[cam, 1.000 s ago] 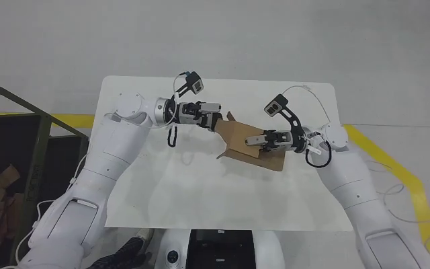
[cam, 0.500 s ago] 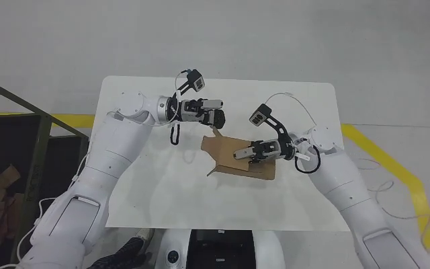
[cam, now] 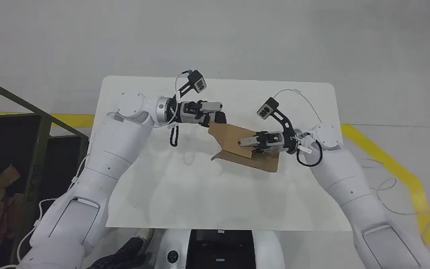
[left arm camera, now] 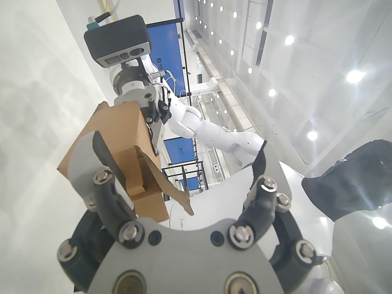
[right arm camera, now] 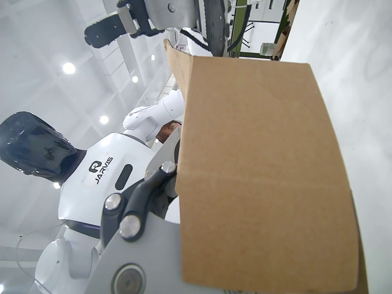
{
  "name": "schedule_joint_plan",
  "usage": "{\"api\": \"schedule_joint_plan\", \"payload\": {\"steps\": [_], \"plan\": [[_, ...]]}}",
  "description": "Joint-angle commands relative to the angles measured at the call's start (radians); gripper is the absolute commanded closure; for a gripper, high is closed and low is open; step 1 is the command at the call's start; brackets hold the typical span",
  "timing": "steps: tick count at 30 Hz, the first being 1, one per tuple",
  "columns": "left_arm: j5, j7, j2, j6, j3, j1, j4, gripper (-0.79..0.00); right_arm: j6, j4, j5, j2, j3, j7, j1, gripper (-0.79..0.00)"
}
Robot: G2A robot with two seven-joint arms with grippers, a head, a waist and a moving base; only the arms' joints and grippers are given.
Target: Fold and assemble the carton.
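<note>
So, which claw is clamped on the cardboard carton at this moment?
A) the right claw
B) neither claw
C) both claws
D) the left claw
A: the right claw is shut on one end of the cardboard carton, while the left claw stands wide open beside the flaps at the other end.

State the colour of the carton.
The carton is plain brown, seen best in the right wrist view.

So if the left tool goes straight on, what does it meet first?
Most likely the carton: its flapped end lies just ahead of the open left tool, though depth is unclear.
</note>
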Motion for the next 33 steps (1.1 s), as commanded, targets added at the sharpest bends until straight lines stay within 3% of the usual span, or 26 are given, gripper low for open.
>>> {"api": "schedule_joint_plan", "payload": {"steps": [1,24,33], "plan": [[0.000,0.000,0.000,0.002,0.001,0.002,-0.004,-0.785,-0.003,0.004,0.002,-0.003,-0.001,-0.003,0.001,0.000],[-0.020,0.001,-0.011,0.000,0.025,-0.009,-0.006,-0.785,-0.005,0.025,0.013,-0.024,0.005,-0.005,0.000,0.000],[-0.013,-0.003,-0.003,-0.001,-0.003,0.008,-0.010,-0.785,0.005,0.038,0.023,-0.022,0.038,0.005,-0.005,0.000]]}}
